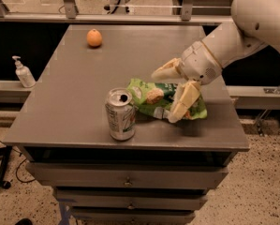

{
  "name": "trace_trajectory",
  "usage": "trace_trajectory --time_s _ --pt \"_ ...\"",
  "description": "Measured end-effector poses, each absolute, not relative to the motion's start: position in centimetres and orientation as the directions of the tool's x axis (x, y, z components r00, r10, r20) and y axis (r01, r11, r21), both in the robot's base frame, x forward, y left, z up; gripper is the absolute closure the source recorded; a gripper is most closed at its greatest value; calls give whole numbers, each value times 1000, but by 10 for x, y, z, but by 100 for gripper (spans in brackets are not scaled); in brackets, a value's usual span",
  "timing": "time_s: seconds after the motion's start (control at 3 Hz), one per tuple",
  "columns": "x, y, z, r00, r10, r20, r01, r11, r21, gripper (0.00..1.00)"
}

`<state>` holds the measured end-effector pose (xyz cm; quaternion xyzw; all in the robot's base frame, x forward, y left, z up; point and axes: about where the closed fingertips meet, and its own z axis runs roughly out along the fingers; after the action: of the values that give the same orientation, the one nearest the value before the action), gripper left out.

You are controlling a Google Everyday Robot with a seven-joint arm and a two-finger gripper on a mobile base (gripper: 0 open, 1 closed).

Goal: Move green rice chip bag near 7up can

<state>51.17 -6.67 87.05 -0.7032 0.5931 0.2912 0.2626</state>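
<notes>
The green rice chip bag [151, 99] lies flat on the grey table [74, 97], its left end right beside the 7up can [120, 114]. The can stands upright near the table's front edge, with its pull-tab top showing. My gripper [164, 97] is over the right part of the bag with its two pale fingers spread wide. One finger [166, 71] is behind the bag and the other finger [185, 101] lies across the bag's right half. The gripper is open and is not clamping the bag.
A small orange fruit [94, 37] sits at the table's far left. A white pump bottle [23, 73] stands on a lower ledge to the left. Drawers [125, 178] are below the table front. A railing runs behind the table.
</notes>
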Motion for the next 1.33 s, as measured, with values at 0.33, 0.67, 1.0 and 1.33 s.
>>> trace_trajectory --time_s 0.33,0.67,1.0,1.33 --pt "512 -75 874 125 -692 -711 -988 -149 -29 0" --pt "530 -110 889 106 -719 -687 -994 -77 -73 0" --pt "557 -161 917 78 -732 -677 -989 29 -146 0" --pt "581 -218 952 28 -697 -717 -961 179 -212 0"
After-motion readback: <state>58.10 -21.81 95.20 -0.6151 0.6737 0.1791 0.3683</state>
